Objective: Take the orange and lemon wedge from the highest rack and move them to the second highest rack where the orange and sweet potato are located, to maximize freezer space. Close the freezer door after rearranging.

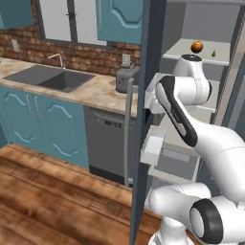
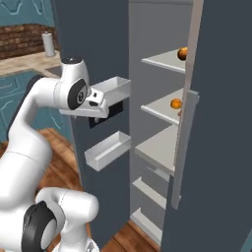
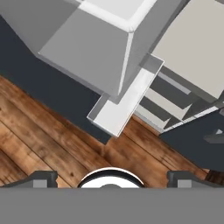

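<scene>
An orange (image 1: pixel 196 47) and lemon wedge (image 1: pixel 214 53) sit on the freezer's highest rack (image 1: pixel 184 54); the arm bends beside the door bins (image 2: pixel 108 150), gripper (image 3: pixel 111 178) spread wide, holding nothing.

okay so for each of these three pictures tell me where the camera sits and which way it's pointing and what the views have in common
Left base view: behind the arm's left, facing the freezer; the arm rises lower right; orange and lemon wedge lie on the highest rack.
Right base view: behind its right, facing the shelves; arm at left.
Hand view: on the hand, looking down past a door bin at the wooden floor; the open gripper shows at the bottom.
Shared: both base views show that orange and the open freezer door.
</scene>
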